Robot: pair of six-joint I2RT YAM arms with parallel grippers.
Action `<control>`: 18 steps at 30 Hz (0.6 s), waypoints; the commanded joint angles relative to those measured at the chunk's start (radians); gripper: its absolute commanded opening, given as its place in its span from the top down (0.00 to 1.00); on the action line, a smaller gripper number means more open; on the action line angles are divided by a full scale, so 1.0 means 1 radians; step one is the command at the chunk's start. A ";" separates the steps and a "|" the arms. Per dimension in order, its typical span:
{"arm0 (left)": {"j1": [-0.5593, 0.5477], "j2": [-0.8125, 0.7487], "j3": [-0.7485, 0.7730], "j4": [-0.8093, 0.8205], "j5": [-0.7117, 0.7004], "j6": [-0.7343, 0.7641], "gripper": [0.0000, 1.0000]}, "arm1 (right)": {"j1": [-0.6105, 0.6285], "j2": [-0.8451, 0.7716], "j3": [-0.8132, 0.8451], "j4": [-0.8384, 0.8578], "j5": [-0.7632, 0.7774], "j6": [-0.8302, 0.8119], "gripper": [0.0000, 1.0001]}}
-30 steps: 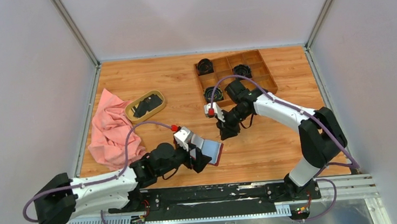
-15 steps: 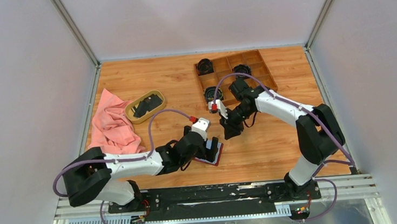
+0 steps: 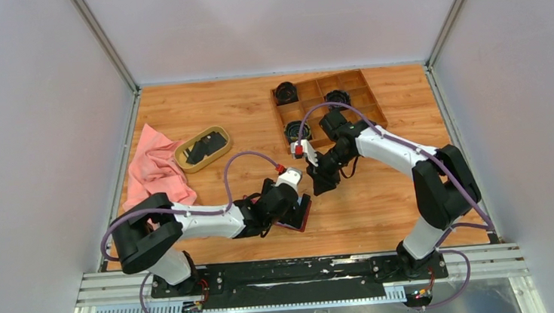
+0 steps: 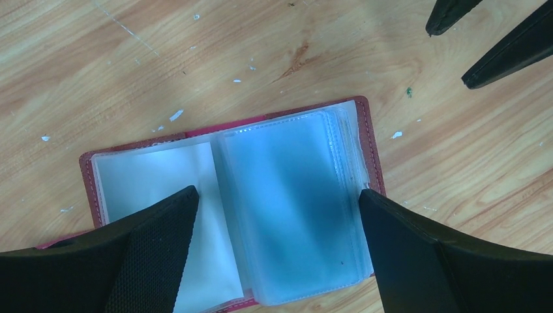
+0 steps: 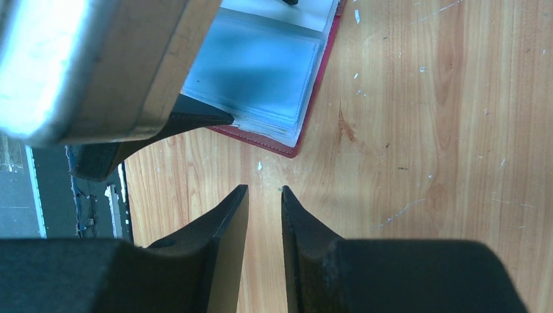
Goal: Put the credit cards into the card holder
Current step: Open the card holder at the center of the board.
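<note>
The dark red card holder [image 3: 302, 218] lies open and flat on the table, with its clear pockets [image 4: 287, 195] facing up. My left gripper [image 4: 277, 194] is open wide just above it, one finger over the left page and one at the right edge, holding nothing. It also shows in the top view [image 3: 291, 207]. My right gripper [image 5: 265, 190] hovers over bare wood just beyond the holder [image 5: 261, 72], with only a narrow gap between its jaws and nothing in them. It also shows in the top view [image 3: 320, 184]. Dark credit cards [image 3: 205, 145] lie in the tan dish.
The oval tan dish [image 3: 183, 159] sits at the left, beside a pink cloth [image 3: 153, 179]. A wooden compartment box [image 3: 363, 92] with black items [image 3: 338, 97] stands at the back right. The enclosure walls close in the table on three sides.
The left arm lowered its open gripper towards the card holder, which was already flat on the table. The right gripper shifted slightly.
</note>
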 commanded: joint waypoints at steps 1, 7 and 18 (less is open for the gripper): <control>-0.007 0.014 0.007 -0.027 -0.022 -0.012 0.05 | -0.007 0.013 0.027 -0.029 -0.002 0.010 0.71; -0.007 -0.005 -0.009 -0.024 -0.011 -0.026 0.09 | -0.007 0.013 0.027 -0.030 -0.002 0.009 0.71; -0.002 -0.035 -0.029 -0.020 0.023 -0.043 0.09 | -0.007 0.015 0.027 -0.032 -0.005 0.008 0.71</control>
